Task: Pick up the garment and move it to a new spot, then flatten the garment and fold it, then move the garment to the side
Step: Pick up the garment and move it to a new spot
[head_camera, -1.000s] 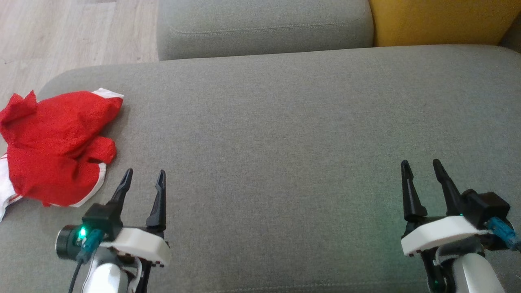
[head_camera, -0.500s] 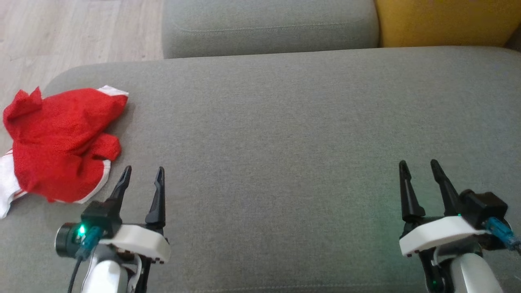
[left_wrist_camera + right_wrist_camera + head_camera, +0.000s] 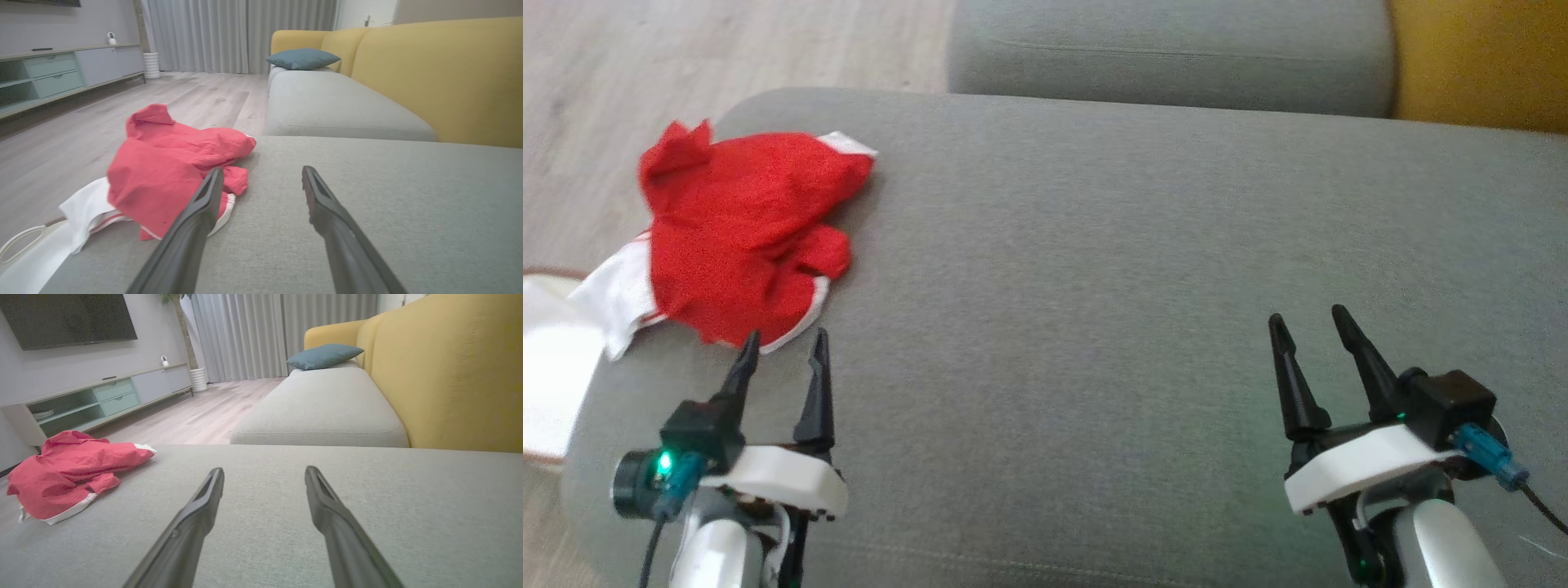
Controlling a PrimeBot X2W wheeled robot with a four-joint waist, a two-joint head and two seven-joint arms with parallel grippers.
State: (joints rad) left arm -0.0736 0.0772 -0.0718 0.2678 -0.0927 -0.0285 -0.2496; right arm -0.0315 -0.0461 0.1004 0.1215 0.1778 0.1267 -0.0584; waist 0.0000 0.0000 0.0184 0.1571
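Counting one garment (image 3: pixel 743 237), red with white trim, lying crumpled at the ten o'clock corner of the big grey seat (image 3: pixel 1094 286) in the head view, with a white edge drooping over the seat's side toward nine o'clock. Counting one white container (image 3: pixel 547 359) at eight o'clock, down beside the seat on the wooden floor (image 3: pixel 727 49).

Counting two grippers. Finding the left gripper (image 3: pixel 786 335) at seven o'clock, pointing toward twelve, with its two fingers spread apart and clamping nothing, the outer tip lining up with the garment's near hem; not being able to tell whether touching it. Finding the right gripper (image 3: pixel 1306 314) at four o'clock, well apart from the garment, its two fingers likewise standing apart over bare grey fabric and gripping nothing.

Looking along the left gripper (image 3: pixel 261 169): seeing the garment (image 3: pixel 171 179) at ten o'clock, partly behind one finger, and grey seat in the gap, with the garment's edge reaching into its left side.

Looking along the right gripper (image 3: pixel 263 468): seeing the garment (image 3: pixel 69 477) off at nine o'clock.

Counting two grey seats in all, the second seat (image 3: pixel 1168 57) at twelve o'clock, plus one yellow backrest (image 3: pixel 1478 65) at one o'clock and one blue pillow (image 3: pixel 325 355) resting at the far end.
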